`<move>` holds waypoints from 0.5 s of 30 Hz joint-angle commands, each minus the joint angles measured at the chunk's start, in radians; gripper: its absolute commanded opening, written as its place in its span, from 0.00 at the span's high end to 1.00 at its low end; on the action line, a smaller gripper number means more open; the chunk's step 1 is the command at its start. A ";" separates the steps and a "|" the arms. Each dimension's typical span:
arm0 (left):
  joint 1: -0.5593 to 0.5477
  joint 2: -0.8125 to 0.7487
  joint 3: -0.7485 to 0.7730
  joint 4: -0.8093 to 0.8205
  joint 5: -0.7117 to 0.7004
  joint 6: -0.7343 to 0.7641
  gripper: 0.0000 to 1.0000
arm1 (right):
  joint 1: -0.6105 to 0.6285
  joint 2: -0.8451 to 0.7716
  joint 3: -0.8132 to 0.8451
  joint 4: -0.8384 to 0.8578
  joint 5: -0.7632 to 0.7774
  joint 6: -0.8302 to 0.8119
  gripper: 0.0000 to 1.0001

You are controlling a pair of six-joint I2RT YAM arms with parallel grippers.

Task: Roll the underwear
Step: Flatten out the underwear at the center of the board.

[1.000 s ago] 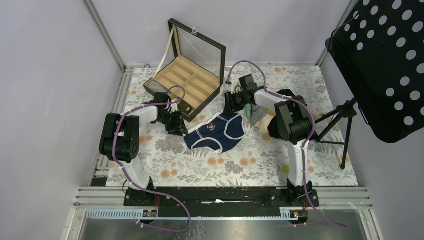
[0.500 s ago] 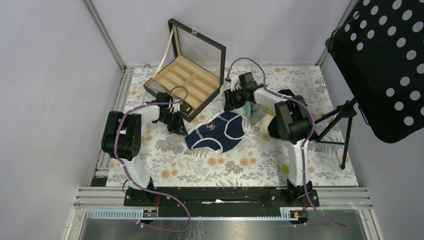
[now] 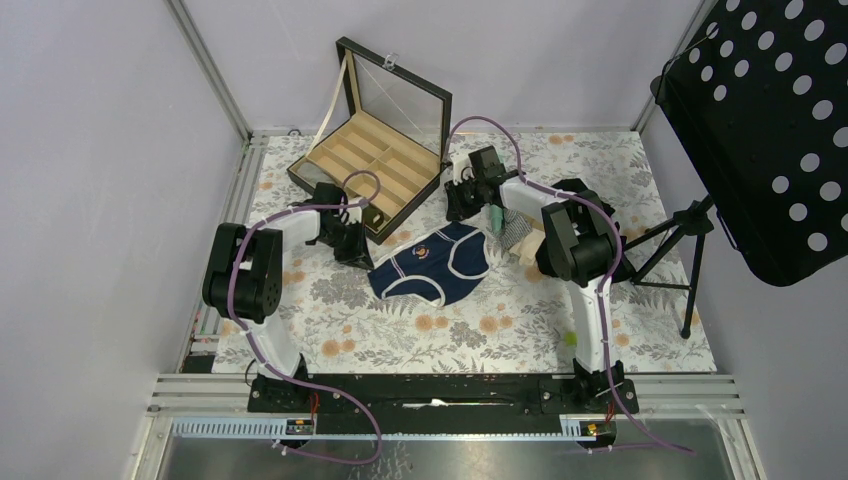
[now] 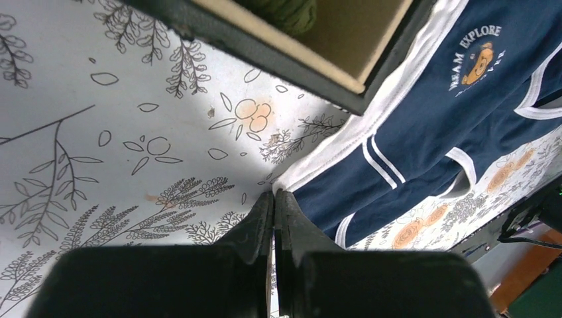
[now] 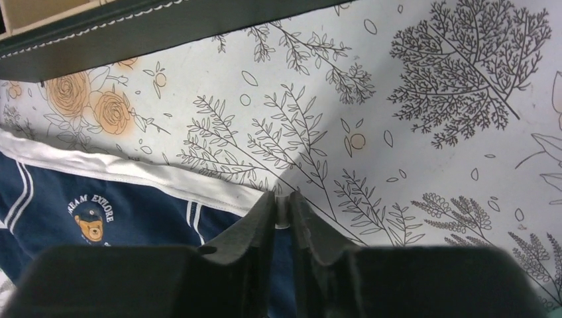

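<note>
The underwear [image 3: 438,264] is spread flat on the flowered table [image 3: 500,320], between the 2 arms and just in front of the open box [image 3: 380,150], with its white waistband [image 4: 371,126] turned toward the box and 1 stretch of that band tucked against the box's near wall. It is judged to be light, thin and limp: no shape is held by it, folds are expected to slump, and the smooth table gives little to stop it sliding when it is pushed. The waistband is the thickest, firmest edge, so its 2 end corners are judged the best places to take hold, with both ends carried evenly so that the roll is kept straight. The left gripper [image 4: 274,199] is seen with its fingers pressed fully together right at 1 corner of the band, apparently with the edge pinched between them. The right gripper [image 5: 283,202] is nearly closed at the other end, a sliver of white cloth showing between its fingers. The box has a glass lid propped upright and a tan interior split into several compartments; a dark green knitted item [image 4: 285,10] is seen in 1 near compartment, and what the others hold cannot be told.
</note>
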 commanded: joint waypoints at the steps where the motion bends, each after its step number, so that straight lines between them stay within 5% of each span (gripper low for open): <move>1: -0.004 -0.049 0.052 -0.003 -0.045 0.046 1.00 | 0.012 0.015 0.000 -0.034 0.026 -0.042 0.86; 4: -0.004 -0.057 0.074 -0.010 -0.062 0.063 1.00 | 0.011 -0.024 0.000 -0.035 0.007 -0.045 1.00; 15: -0.004 -0.167 0.276 -0.037 -0.083 0.170 1.00 | -0.006 -0.362 0.005 -0.005 -0.030 0.056 1.00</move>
